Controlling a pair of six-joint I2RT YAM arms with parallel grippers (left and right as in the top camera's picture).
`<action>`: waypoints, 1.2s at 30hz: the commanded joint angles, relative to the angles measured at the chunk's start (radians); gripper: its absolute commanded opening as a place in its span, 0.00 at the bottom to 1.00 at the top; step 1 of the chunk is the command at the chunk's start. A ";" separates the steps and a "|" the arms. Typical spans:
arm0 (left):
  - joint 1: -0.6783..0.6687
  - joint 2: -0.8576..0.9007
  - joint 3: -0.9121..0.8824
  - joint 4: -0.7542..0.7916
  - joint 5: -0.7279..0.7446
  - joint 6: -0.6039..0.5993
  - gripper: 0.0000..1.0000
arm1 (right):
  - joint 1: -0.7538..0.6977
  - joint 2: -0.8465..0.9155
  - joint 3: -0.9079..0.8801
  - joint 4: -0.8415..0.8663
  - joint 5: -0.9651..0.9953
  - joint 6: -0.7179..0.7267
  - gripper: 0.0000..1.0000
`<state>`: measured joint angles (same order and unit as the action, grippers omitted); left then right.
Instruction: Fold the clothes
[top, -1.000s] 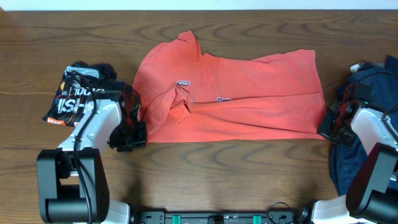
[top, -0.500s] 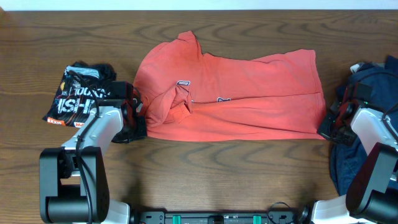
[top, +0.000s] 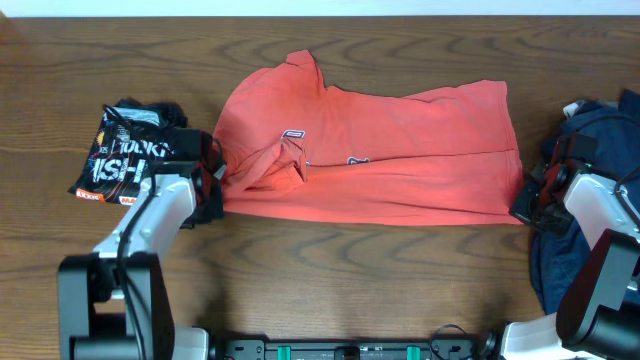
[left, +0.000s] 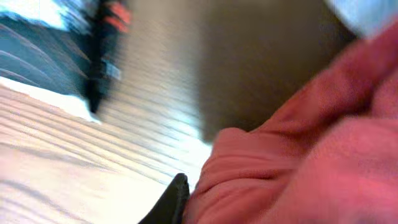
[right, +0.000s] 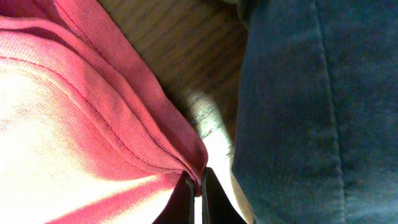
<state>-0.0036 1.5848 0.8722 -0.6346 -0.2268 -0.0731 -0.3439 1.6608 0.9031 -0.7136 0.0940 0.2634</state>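
The coral-red T-shirt (top: 400, 150) lies spread across the middle of the table, with small printed marks near its centre. My left gripper (top: 212, 196) is at the shirt's lower-left corner. In the left wrist view one black finger (left: 177, 196) presses against bunched red cloth (left: 311, 143), but the gripper is still slightly open. My right gripper (top: 527, 203) is at the lower-right corner. Its fingers (right: 198, 182) are pinched shut on the red hem (right: 74, 106).
A black T-shirt with white lettering (top: 125, 160) lies crumpled just left of my left gripper and shows blurred in the left wrist view (left: 56, 37). A navy blue T-shirt (top: 600, 150) is heaped at the right edge, close beside my right gripper (right: 311, 112). The table is brown wood (top: 330, 280).
My left gripper has moved toward the far side of the table, dragging the shirt's lower-left corner with it, so the front hem sits higher on the left. The right arm has not moved.
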 joint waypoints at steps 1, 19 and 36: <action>0.003 -0.033 0.025 0.031 -0.160 0.040 0.17 | -0.009 0.002 0.017 0.003 0.029 0.013 0.00; -0.003 -0.150 0.040 0.048 0.066 0.188 0.17 | -0.009 0.002 0.017 0.003 0.029 0.012 0.01; -0.020 -0.165 0.010 -0.105 0.399 0.097 0.26 | -0.009 0.002 0.017 -0.001 0.029 0.013 0.01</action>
<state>-0.0235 1.3571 0.8841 -0.7261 0.1520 0.0452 -0.3439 1.6608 0.9031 -0.7139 0.0994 0.2634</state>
